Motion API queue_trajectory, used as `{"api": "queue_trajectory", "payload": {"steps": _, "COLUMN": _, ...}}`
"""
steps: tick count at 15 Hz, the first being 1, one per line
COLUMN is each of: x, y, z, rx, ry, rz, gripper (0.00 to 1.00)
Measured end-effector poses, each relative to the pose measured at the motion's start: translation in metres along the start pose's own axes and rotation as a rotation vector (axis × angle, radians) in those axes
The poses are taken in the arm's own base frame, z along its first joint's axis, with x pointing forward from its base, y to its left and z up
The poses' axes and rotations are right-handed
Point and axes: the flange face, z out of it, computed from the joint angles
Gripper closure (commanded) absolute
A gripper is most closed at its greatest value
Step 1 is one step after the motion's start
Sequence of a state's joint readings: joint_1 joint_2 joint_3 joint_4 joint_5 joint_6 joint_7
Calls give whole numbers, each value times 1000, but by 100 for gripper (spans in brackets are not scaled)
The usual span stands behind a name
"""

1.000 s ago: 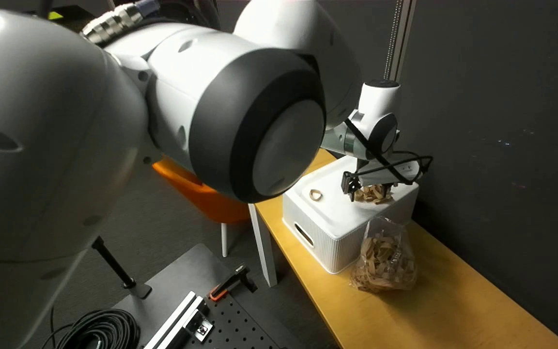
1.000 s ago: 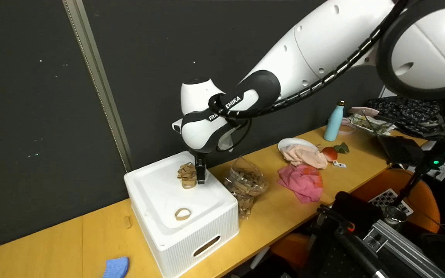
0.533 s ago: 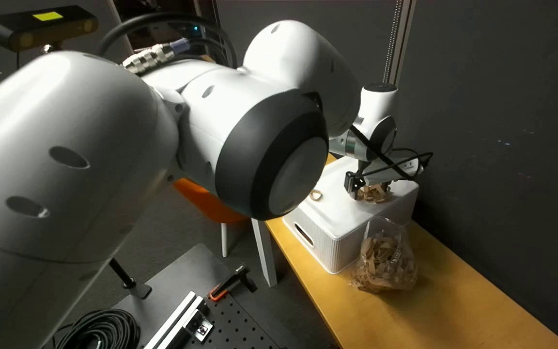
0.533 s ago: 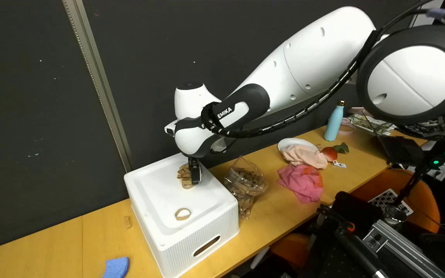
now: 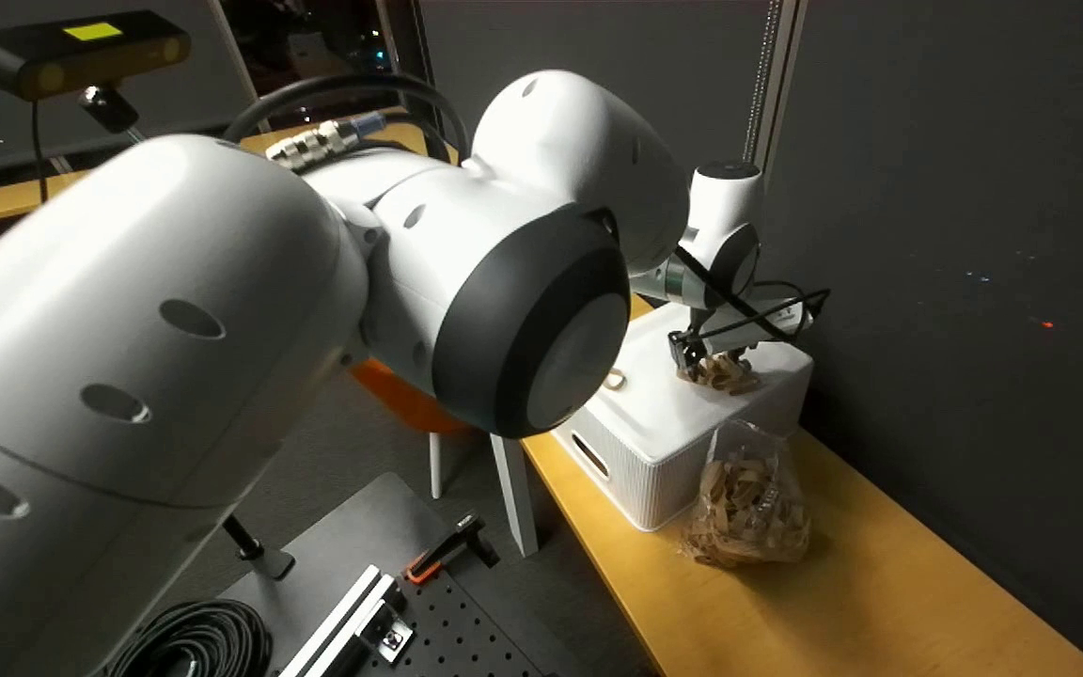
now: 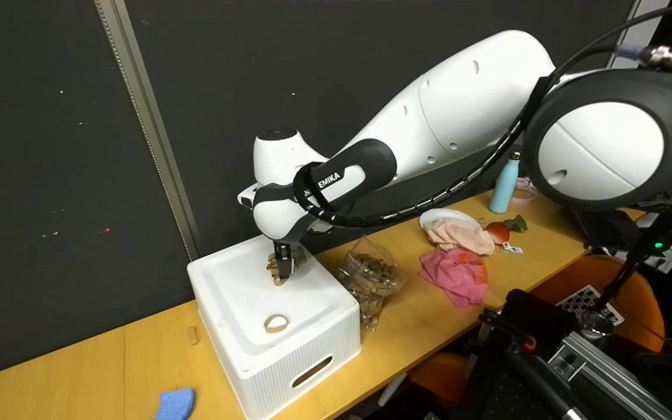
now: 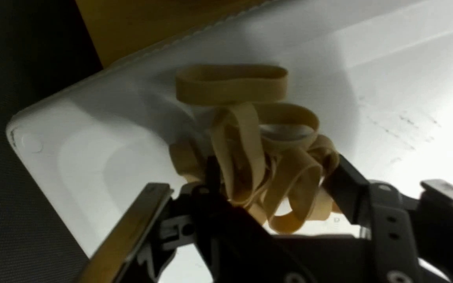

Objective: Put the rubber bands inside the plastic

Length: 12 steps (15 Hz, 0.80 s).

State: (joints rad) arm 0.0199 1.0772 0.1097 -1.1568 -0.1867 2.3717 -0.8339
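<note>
A clump of tan rubber bands (image 7: 246, 153) lies on top of the white box, near its wall-side corner. My gripper (image 7: 277, 173) reaches down around it, one finger on each side. The jaws stand wide, with several loops between them; a loop meets the right-hand fingertip (image 7: 346, 177), while bands partly cover the left-hand one. No firm squeeze shows. In both exterior views the gripper (image 5: 713, 359) is low over the box, hiding part of the clump (image 6: 299, 256). The transparent plastic (image 5: 748, 508), a crinkly bag holding many more bands, stands beside the box (image 6: 242, 326) on the table.
One loose band (image 6: 272, 330) lies on the box top, and another (image 6: 192, 335) on the wooden table (image 6: 79, 367) near a blue sponge (image 6: 175, 404). Beyond the bag (image 6: 371, 280) are a pink cloth (image 6: 455, 277), a plate (image 6: 441, 215) and a bottle (image 6: 505, 185). A dark wall (image 5: 955, 282) runs behind.
The arm has lowered, bringing the gripper down onto the clump and across to the left in an exterior view. Its fingers look somewhat closer together. The bag and box have stayed put.
</note>
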Motion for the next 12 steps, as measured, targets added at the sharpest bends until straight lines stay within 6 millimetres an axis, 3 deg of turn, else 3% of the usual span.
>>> {"api": "queue_trajectory", "payload": {"steps": 5, "x": 5, "y": -1, "z": -2, "rx": -4, "ry": 4, "rz": -4, "gripper": 98}}
{"api": "queue_trajectory", "payload": {"steps": 12, "x": 0, "y": 4, "z": -15, "rx": 7, "ry": -38, "rz": 82, "gripper": 98}}
